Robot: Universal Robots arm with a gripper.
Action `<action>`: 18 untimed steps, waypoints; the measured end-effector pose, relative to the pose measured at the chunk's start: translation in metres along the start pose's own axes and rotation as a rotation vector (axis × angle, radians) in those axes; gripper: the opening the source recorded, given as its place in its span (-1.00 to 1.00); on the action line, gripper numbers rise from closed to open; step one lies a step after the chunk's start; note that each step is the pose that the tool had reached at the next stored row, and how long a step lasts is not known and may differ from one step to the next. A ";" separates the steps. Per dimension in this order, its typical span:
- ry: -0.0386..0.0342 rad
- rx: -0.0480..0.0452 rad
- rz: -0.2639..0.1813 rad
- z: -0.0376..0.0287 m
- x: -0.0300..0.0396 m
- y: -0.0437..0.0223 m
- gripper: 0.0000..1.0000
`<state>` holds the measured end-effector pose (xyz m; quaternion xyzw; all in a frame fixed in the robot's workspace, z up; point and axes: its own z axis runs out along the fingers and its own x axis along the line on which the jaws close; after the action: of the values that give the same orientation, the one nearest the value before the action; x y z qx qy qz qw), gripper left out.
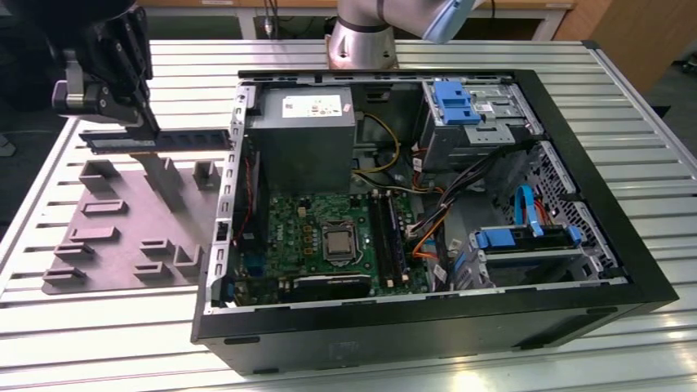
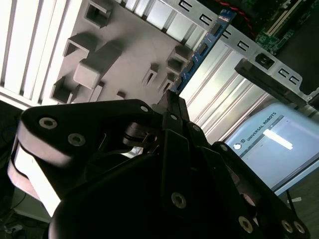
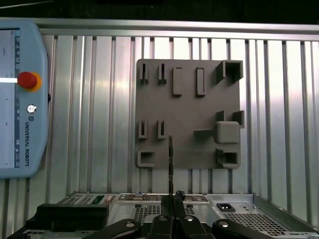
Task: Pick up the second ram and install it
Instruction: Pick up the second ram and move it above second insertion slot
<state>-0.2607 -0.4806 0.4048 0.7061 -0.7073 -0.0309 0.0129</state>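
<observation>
Carrying is, as I judge it, the step in hand. It goes best if the stick is kept level and square and rides high enough to pass the case wall, with its long edge lined up to the slots before any downward push.

The ribbed aluminium worktop bears a black, open-sided computer case. Beside the case, toward the exterior view's left, lies a grey moulded plastic tray with upright blocks. Inside the case lies the green motherboard, its long dark memory slots running beside the processor socket.

The second ram, a long thin dark memory stick, hangs lengthwise in the air above the tray's far edge, outside the case and apart from the blocks. The black pincer is clenched on it near its middle, so about half of the stick juts out to each side.

The exterior view gives the stick's height over the tray and its distance from the slots. The first wrist view looks straight along the second ram, so it shows edge-on as a thin line and any twist would be plain. That view also takes in a pale blue teach pendant with a red button. The second wrist view shows the stick's blue face with its chips.
</observation>
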 end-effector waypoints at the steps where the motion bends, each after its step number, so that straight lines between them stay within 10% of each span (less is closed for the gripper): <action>1: 0.0001 -0.0005 0.000 -0.0001 0.0000 -0.0012 -0.77; 18: 0.0001 -0.0082 0.000 -0.0014 0.0000 -0.0217 -0.77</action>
<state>-0.2390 -0.4806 0.4048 0.7060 -0.7073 -0.0338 0.0158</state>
